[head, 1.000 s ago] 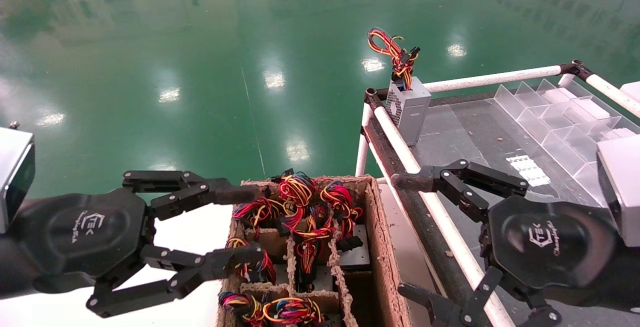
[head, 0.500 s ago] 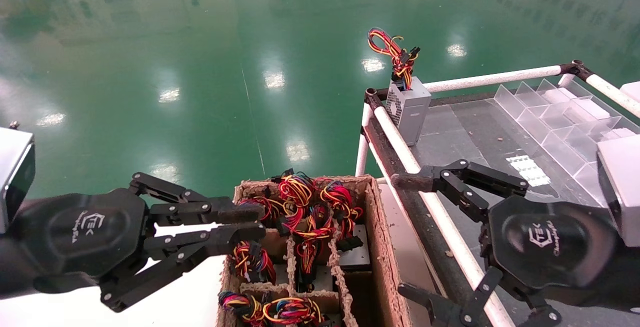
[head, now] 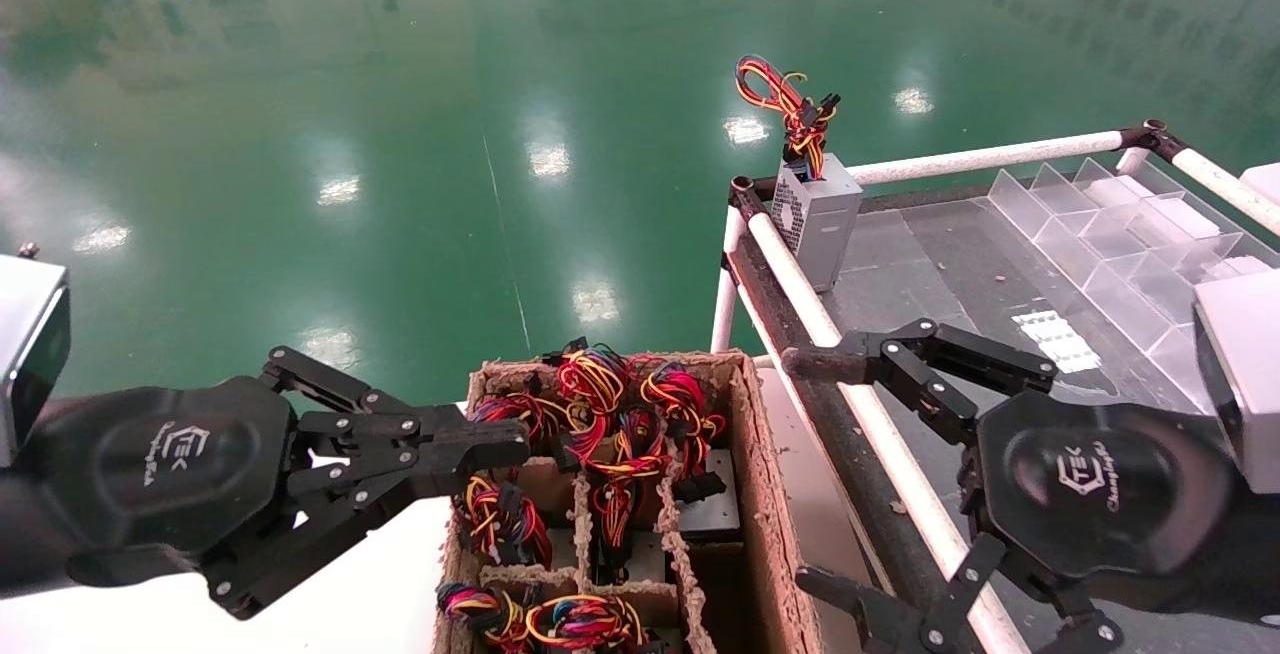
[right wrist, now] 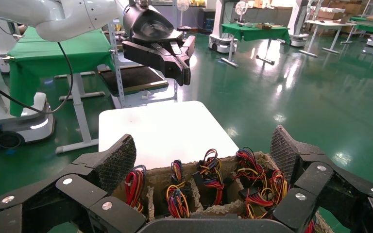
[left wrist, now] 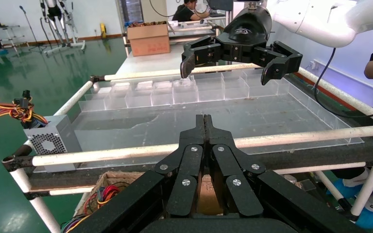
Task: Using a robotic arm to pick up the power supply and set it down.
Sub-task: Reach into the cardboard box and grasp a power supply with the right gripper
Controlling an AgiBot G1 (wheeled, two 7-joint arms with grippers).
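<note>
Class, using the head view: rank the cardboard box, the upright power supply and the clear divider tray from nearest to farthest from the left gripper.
1. Cardboard box, just beside the left gripper.
2. Power supply, standing at the rack's far corner.
3. Clear divider tray, far right on the rack.

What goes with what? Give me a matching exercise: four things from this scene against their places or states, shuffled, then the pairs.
Things:
1. left tool
2. right tool
3. power supply
4. cardboard box

Places or states:
A. stands upright at the corner of the railed table
B. fingers spread wide, over the table's rail
C. fingers pressed together, holding nothing, at the box's left edge
D. divided into cells packed with coloured wire bundles

Pairs: 1-C, 2-B, 3-A, 4-D
</note>
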